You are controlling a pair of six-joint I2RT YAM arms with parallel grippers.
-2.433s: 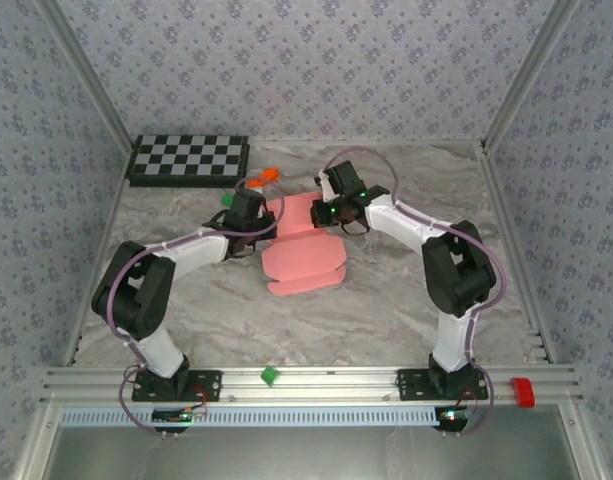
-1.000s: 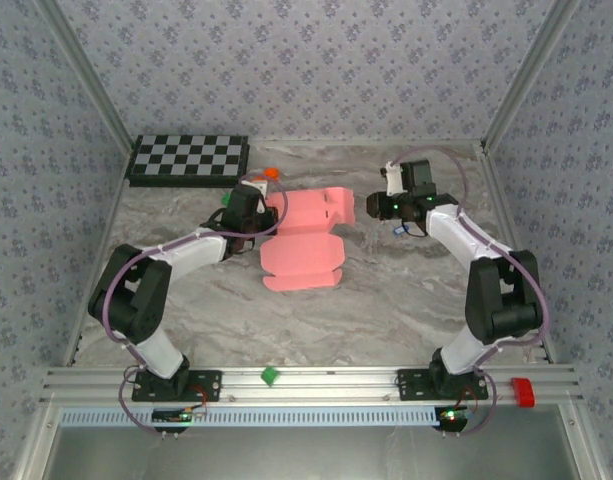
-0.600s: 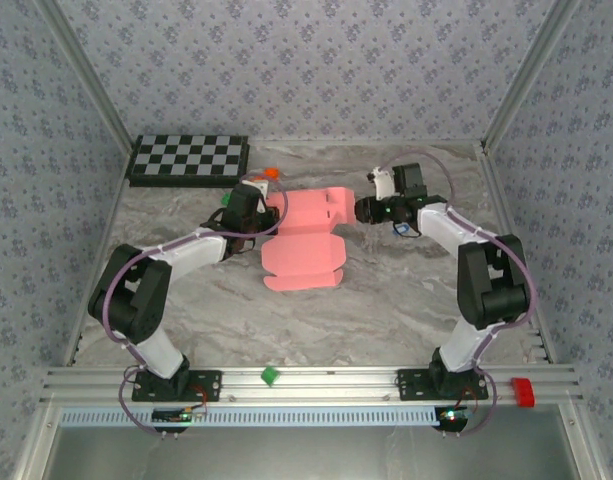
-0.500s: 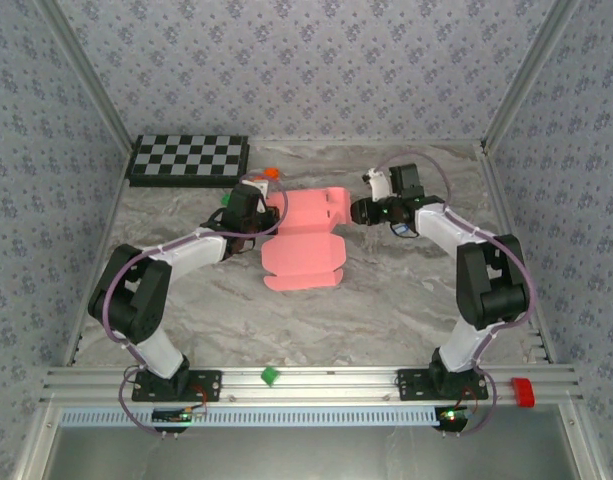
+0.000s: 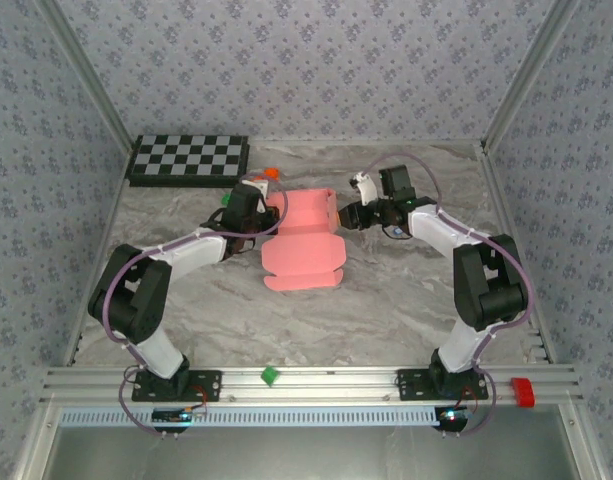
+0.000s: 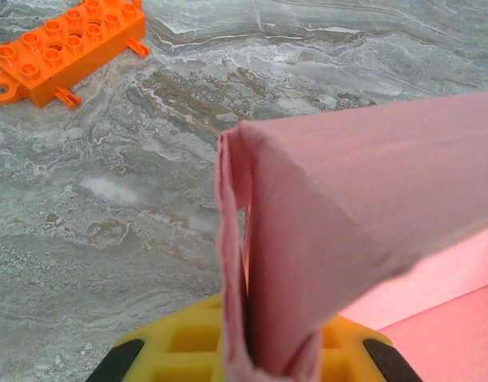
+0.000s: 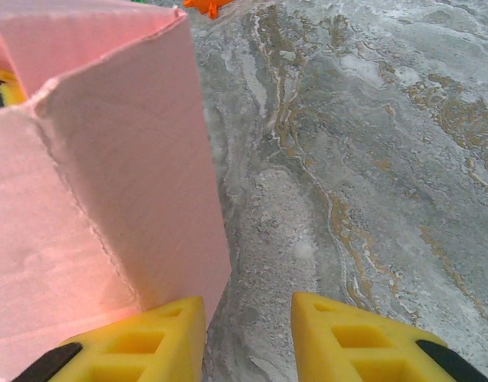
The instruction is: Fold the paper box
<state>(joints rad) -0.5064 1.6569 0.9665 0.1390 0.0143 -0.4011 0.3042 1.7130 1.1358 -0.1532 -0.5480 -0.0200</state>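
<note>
- Pink box: thin card, likely light and floppy; I'd pinch flap edges.
- Left gripper clamped on doubled wall.
- Right gripper apart, wall beside one finger.

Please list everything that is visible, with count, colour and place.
paper box: one, pink, middle of table, partly folded
checkerboard: one, black-white, far left corner
orange block: one, orange, behind the box
far green block: one, green, left of the box
near green block: one, green, front rail
red piece: one, red, rail's right end
left gripper: one, yellow fingers, shut on the paper box
right gripper: one, yellow fingers, open beside the box's wall
</note>
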